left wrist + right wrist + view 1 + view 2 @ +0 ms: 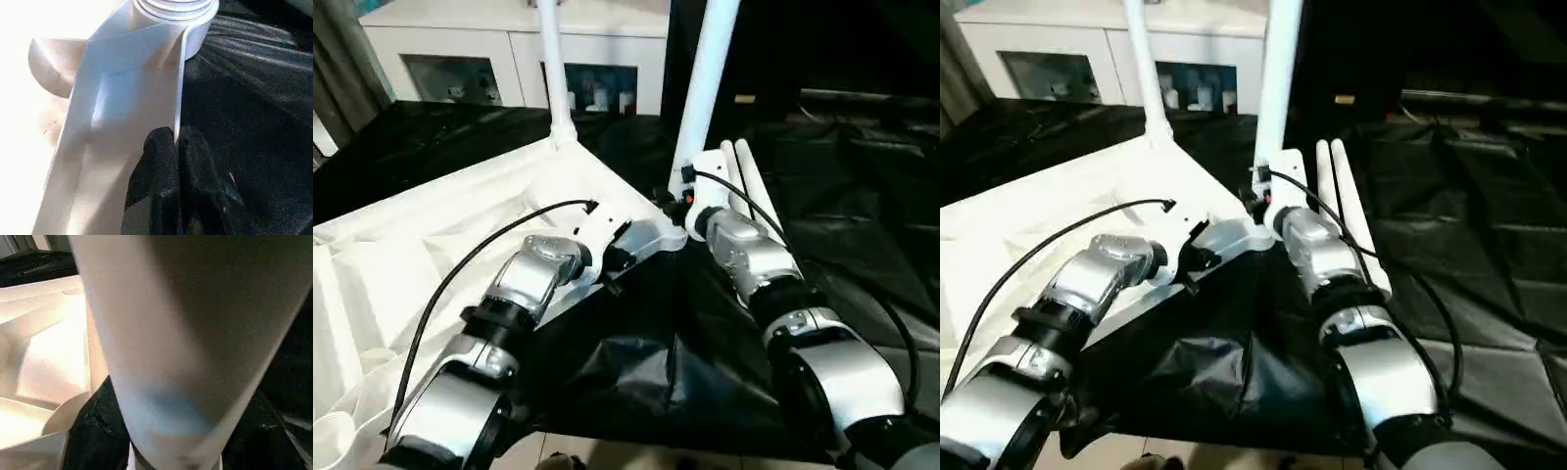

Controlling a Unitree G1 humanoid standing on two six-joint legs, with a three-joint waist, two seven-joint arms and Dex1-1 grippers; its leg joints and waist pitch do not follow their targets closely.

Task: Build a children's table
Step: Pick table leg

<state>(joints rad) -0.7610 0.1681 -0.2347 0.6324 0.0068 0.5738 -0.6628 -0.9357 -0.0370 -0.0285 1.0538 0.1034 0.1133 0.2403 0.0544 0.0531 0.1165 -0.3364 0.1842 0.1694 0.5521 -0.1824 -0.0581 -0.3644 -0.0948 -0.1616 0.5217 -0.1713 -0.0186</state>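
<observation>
The children's table top [431, 245] lies upside down on a black cloth, ribbed underside up. Two white legs stand upright in its corner sockets: one at the far corner [553, 69], one at the near right corner [705, 88]. My right gripper [690, 201] is shut around the base of the near leg [161, 333], with a black finger [93, 431] on either side. My left gripper [175, 142] pinches the top's thin rim [180, 73] just short of that corner socket [176, 10]. Two loose legs [756, 191] lie side by side on the cloth, right of my right wrist.
A white cabinet [509, 49] with glass doors stands behind the table top. The black cloth [862, 215] spreads in folds to the right and toward me. A grey curtain [342, 69] hangs at the far left. Pale floor [607, 455] shows at the cloth's near edge.
</observation>
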